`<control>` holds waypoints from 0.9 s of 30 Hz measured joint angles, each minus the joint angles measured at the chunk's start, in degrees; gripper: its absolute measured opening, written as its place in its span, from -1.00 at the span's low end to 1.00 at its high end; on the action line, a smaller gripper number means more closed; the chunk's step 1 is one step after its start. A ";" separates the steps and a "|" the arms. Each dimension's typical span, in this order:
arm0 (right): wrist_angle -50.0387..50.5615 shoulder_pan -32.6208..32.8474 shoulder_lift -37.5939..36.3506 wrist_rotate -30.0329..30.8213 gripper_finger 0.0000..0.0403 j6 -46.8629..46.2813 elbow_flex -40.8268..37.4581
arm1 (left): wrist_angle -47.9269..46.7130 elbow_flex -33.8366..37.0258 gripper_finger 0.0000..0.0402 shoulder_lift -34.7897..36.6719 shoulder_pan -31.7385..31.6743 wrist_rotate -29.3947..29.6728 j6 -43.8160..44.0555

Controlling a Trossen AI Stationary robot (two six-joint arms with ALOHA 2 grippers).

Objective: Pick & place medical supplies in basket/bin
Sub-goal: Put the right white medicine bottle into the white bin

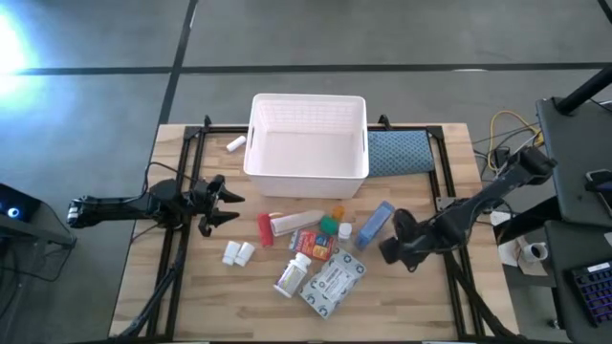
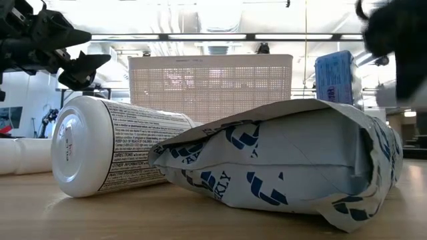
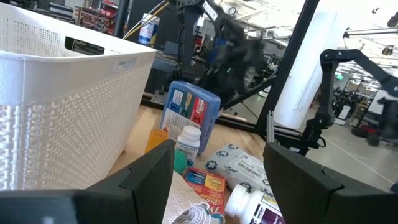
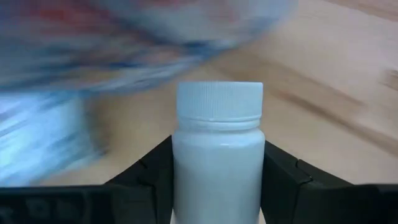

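Observation:
The supplies lie in a cluster on the wooden table in front of the white latticed basket [image 1: 308, 143]. They include a red-capped tube [image 1: 287, 225], a red-orange box [image 1: 314, 244], a blue-white box [image 1: 375, 225], a grey-white packet [image 1: 332, 280], a labelled white bottle [image 1: 292, 277], two small white bottles [image 1: 238, 252], and green and orange bits [image 1: 331, 223]. My left gripper [image 1: 225, 205] hovers open and empty to the left of the cluster. My right gripper [image 1: 394, 247], just right of the blue-white box, is shut on a white pill bottle [image 4: 217, 155]. My right gripper pinches the white pill bottle by the two sides of its body [image 4: 217, 174] between its two fingers [image 4: 155, 171]. The bottle lies along the fingers, its ribbed cap [image 4: 219, 99] sticking out past their free ends. In the high view the gripper itself covers the bottle.
A flat blue pad [image 1: 397, 153] lies right of the basket. One small white item [image 1: 235, 143] lies left of it. Black frame rails [image 1: 182, 239] run along both table sides. Bare wood shows along the near edge [image 1: 220, 315].

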State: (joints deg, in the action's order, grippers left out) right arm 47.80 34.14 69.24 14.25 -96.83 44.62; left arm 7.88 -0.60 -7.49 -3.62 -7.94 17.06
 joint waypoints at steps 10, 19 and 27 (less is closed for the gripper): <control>-0.19 -2.37 -2.53 5.80 -0.21 24.60 17.72 | -0.01 -0.01 0.14 0.00 0.01 0.00 0.00; -0.96 -19.74 2.82 9.84 -0.21 45.46 31.59 | -0.01 -0.02 0.14 0.00 0.00 0.00 0.01; -0.83 -33.59 8.75 0.23 -0.21 56.04 39.54 | -0.02 0.00 0.14 0.00 0.00 0.00 0.02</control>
State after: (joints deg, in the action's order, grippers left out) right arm 46.97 0.55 77.99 14.48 -40.79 84.16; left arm 7.86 -0.60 -7.49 -3.62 -7.94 17.08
